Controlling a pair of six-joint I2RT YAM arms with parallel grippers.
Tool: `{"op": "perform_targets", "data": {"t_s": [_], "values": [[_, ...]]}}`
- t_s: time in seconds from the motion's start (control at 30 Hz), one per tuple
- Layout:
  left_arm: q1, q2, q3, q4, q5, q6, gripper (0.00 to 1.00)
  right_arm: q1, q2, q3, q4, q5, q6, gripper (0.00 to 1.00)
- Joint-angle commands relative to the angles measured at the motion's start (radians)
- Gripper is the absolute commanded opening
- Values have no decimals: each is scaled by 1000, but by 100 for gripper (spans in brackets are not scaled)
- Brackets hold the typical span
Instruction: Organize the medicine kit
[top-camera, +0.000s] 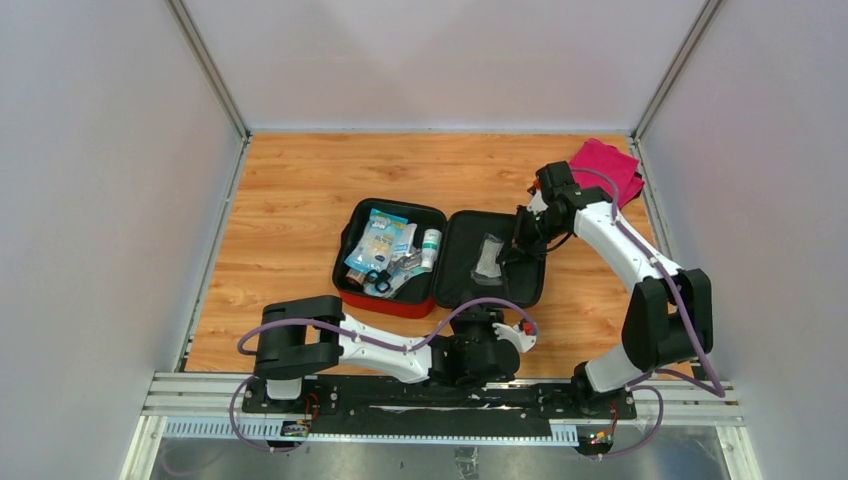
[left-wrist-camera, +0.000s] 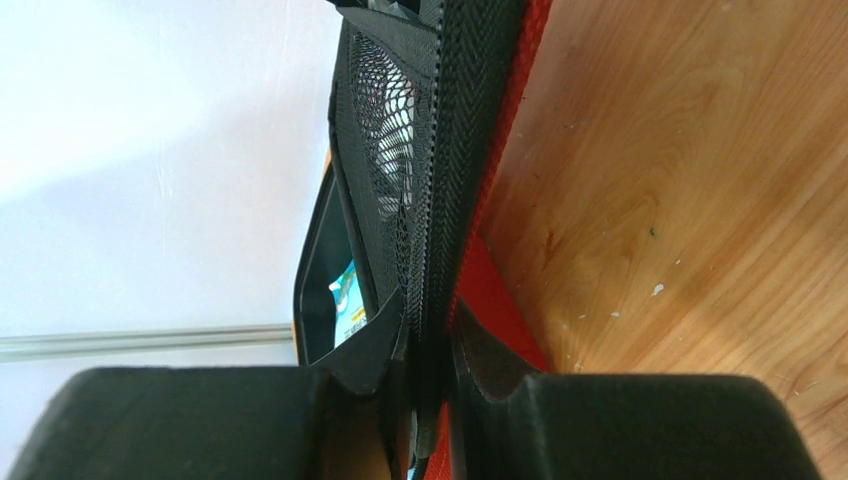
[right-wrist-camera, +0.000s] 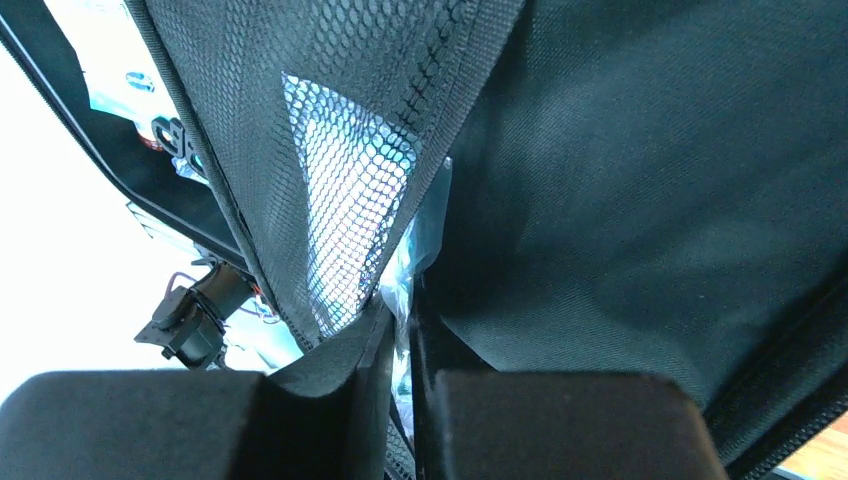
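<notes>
The red medicine kit (top-camera: 385, 303) lies open on the wood table, its base full of items and its black-lined lid (top-camera: 470, 285) flat to the right. My left gripper (top-camera: 482, 318) is shut on the lid's near zip edge (left-wrist-camera: 470, 120), next to the mesh pocket (left-wrist-camera: 385, 120). My right gripper (top-camera: 512, 250) is inside the lid, shut on a clear plastic packet (right-wrist-camera: 420, 235) at the mouth of the mesh pocket (right-wrist-camera: 340, 200). The packet (top-camera: 487, 255) is partly inside the pocket.
The base holds blue-and-white packets (top-camera: 380, 240), a white bottle with a green band (top-camera: 430, 245) and a dark item (top-camera: 378, 281). A magenta folded cloth (top-camera: 607, 165) lies at the back right corner. White walls enclose the table on three sides.
</notes>
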Motion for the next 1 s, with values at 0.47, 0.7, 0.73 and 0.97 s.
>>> {"op": "perform_targets", "data": {"t_s": [0.47, 0.7, 0.73, 0.97], "values": [[1, -49, -19, 28, -71, -31, 13, 24, -152, 183, -184, 288, -96, 46], [1, -46, -17, 28, -72, -34, 13, 24, -202, 173, -206, 354, -104, 32], [1, -46, -17, 28, -71, -34, 13, 24, -201, 165, -206, 359, -105, 28], [1, -46, -18, 28, -73, -36, 13, 24, -141, 138, -187, 318, -104, 13]]}}
